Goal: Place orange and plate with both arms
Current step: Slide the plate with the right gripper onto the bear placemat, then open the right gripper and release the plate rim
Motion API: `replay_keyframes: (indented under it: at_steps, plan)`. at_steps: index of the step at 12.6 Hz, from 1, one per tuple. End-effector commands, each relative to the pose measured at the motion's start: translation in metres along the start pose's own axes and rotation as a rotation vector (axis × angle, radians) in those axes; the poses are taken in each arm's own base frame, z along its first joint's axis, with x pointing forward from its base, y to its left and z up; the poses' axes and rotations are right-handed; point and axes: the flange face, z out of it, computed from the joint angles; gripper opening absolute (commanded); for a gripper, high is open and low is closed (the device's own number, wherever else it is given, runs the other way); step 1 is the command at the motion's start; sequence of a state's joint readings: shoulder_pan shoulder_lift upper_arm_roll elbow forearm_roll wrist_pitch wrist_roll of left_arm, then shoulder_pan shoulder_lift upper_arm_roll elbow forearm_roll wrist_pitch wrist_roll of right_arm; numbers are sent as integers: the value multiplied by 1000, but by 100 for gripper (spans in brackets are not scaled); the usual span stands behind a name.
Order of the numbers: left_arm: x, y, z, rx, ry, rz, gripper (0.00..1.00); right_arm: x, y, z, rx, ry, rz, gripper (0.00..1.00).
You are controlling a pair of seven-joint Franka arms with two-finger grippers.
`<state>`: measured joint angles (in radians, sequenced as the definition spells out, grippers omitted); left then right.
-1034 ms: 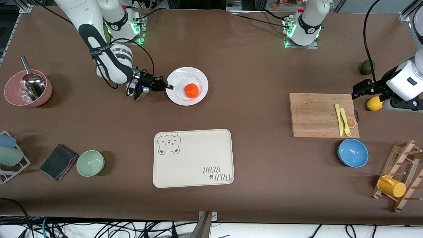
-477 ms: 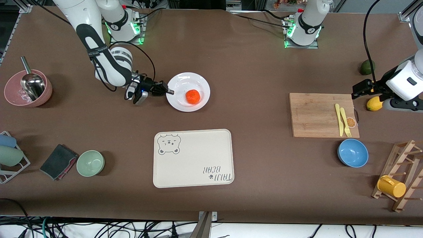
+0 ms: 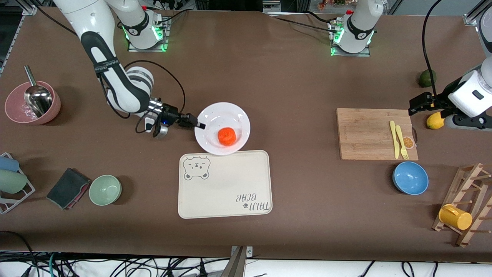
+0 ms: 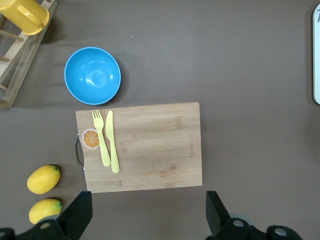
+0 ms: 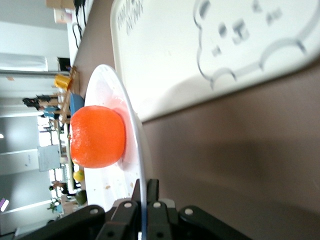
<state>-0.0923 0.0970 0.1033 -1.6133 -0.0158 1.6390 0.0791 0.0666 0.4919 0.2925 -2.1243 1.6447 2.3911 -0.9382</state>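
The white plate (image 3: 220,112) carries the orange (image 3: 226,135) near its middle. My right gripper (image 3: 198,125) is shut on the plate's rim at the right arm's end. It holds the plate just above the table, and one edge of the plate hangs over the rim of the cream bear tray (image 3: 225,184). The right wrist view shows the thin rim (image 5: 134,130) pinched between the fingers of my right gripper (image 5: 145,192), with the orange (image 5: 97,136) lying in the plate. My left gripper (image 4: 147,215) waits open and empty over the table beside the cutting board (image 4: 150,145).
The cutting board (image 3: 369,132) bears a yellow knife and fork. Near it are a blue bowl (image 3: 410,177), a lemon (image 3: 435,120), a dark green fruit (image 3: 426,78) and a rack with a yellow mug (image 3: 455,216). A pink bowl with a ladle (image 3: 32,103), a green bowl (image 3: 105,189) and a dark cloth (image 3: 68,187) lie toward the right arm's end.
My right gripper has carried the plate with the orange toward the front camera, up to the tray's edge. The left arm has not moved.
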Motion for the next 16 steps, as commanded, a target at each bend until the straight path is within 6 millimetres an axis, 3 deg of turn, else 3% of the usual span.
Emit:
replay_keyframes:
  at_steps: [1,3,8,13,16]
  plan:
    - [-3,1,-3,15,-5,16,100,75,-4,20,11,4,50,0]
    - [-3,3,-3,15,-5,17,100,109,-1,18,-18,-2,73,0]
    - [-3,1,-4,15,-4,13,100,148,18,35,-7,20,88,0]
    - [-3,3,-3,15,-5,16,100,150,43,49,-51,-8,44,0]
    - [-3,3,-4,15,-4,16,100,152,44,46,-52,-2,47,0]
